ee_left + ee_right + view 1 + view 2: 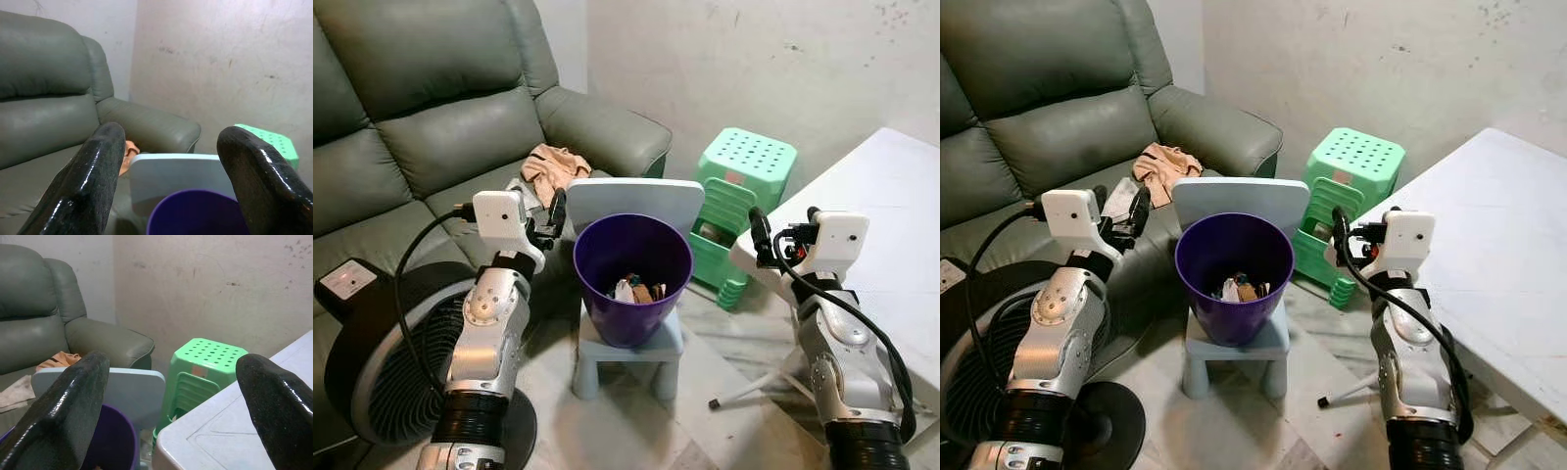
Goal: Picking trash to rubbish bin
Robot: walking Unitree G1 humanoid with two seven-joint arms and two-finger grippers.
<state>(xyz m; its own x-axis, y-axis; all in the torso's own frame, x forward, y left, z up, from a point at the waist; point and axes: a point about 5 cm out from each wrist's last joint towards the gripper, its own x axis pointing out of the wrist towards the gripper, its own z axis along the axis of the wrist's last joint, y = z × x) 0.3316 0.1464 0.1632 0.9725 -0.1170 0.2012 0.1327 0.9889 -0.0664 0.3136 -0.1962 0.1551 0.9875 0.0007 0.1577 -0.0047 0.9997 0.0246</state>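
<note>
- Head views: trash [634, 290] already lies in my glossy purple bin [632, 277] on the small grey chair [631, 201]; crumpled tan cloth [551, 167] on the leather sofa [431, 137] may remain.
- Left wrist view: left gripper [171, 186] spread wide, empty, just beside the rim.
- Right wrist view: right gripper [168, 413] wide, empty, near the white table [234, 431] and ribbed green stools [203, 367].

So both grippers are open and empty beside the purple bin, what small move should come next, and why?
Probably turn the left gripper toward the sofa. Both it and the right gripper are open and hold nothing, the bin already has trash inside, and a crumpled tan piece plus a pale scrap beside it lie on the sofa seat, nearest the left arm.
</note>
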